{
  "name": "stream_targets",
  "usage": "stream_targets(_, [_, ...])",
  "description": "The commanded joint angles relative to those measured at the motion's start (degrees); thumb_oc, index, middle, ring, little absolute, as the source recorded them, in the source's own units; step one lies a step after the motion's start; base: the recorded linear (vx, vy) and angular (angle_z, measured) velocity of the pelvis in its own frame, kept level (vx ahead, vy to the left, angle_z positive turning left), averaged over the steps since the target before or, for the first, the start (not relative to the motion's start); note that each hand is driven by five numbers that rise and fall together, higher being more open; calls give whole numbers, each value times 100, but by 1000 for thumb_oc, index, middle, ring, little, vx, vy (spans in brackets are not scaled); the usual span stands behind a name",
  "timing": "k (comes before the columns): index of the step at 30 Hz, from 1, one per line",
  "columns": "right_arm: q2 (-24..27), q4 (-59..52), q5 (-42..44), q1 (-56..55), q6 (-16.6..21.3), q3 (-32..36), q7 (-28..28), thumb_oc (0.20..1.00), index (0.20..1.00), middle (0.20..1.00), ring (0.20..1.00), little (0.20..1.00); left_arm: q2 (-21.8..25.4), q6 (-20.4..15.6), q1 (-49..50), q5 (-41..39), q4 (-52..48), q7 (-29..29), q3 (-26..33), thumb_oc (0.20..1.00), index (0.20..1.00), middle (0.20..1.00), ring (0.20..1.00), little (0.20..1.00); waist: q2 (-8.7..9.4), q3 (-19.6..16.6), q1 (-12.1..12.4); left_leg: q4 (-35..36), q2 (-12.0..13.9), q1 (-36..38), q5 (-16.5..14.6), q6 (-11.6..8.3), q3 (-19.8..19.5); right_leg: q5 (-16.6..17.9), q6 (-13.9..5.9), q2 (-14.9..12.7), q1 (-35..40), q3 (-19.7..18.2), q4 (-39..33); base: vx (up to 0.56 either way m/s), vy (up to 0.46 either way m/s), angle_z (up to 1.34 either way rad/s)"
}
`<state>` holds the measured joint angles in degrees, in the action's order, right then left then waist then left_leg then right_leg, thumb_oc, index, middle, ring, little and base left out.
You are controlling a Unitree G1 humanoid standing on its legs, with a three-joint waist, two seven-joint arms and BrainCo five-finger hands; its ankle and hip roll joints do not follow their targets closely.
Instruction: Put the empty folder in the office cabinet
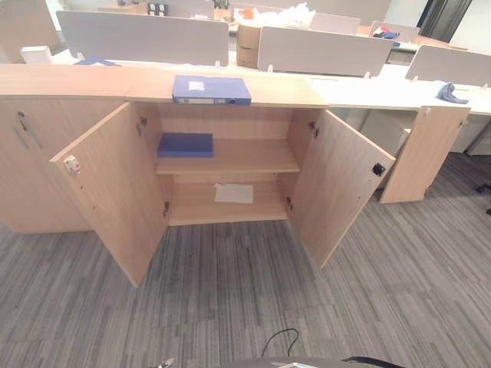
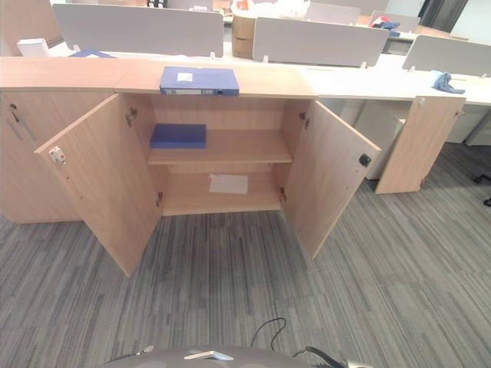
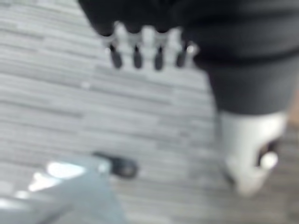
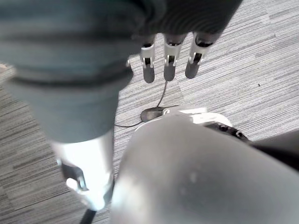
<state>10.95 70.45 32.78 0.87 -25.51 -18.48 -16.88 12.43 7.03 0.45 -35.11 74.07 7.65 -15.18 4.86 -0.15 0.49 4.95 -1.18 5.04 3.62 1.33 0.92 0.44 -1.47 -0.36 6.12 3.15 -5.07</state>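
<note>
A blue folder with a white label lies flat on top of the wooden office cabinet, above its open middle section. Both cabinet doors, the left door and the right door, stand wide open. A second, flatter blue folder rests on the left of the upper shelf. A white sheet lies on the lower shelf. My left hand hangs over the carpet with its fingers straight and nothing in it. My right hand also hangs down, open and empty, far from the cabinet.
Striped grey carpet stretches between me and the cabinet. A closed cabinet section stands to the left. Behind are desks with grey divider panels, a cardboard box and a blue cloth.
</note>
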Motion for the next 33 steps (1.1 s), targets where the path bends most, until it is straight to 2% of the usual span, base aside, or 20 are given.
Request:
stream_targets(1, [115,369,149,327,-124,-178,-10,1000,1000,1000,1000,1000,-128,99,-335,15,283,55,17,1000,1000,1000,1000,1000,-54,201,23,5,-217,-100,-750,92,-11,-11,-374,-68,-104,398,7,0,0,0])
stream_targets(21, [81,370,-28,264,-62,-178,-52,1000,1000,1000,1000,1000,-148,154,-298,-87,385,2,181,1000,1000,1000,1000,1000,-55,239,5,5,-122,-95,-737,33,95,-66,-337,-48,-85,454,7,0,-6,0])
stream_targets(30, [105,392,-174,274,-86,-185,-74,1000,1000,1000,1000,1000,-159,78,-241,-249,328,-1,219,1000,1000,1000,1000,1000,-61,323,18,5,-30,-66,-718,-7,69,-151,-253,29,-28,467,7,39,-66,0])
stream_targets(33, [151,333,-104,341,-101,-208,-13,1000,1000,1000,1000,1000,-163,7,-161,-448,255,46,310,1000,1000,1000,1000,1000,-54,442,83,1,72,-27,-628,-86,-18,-220,-131,109,54,528,7,146,-150,2])
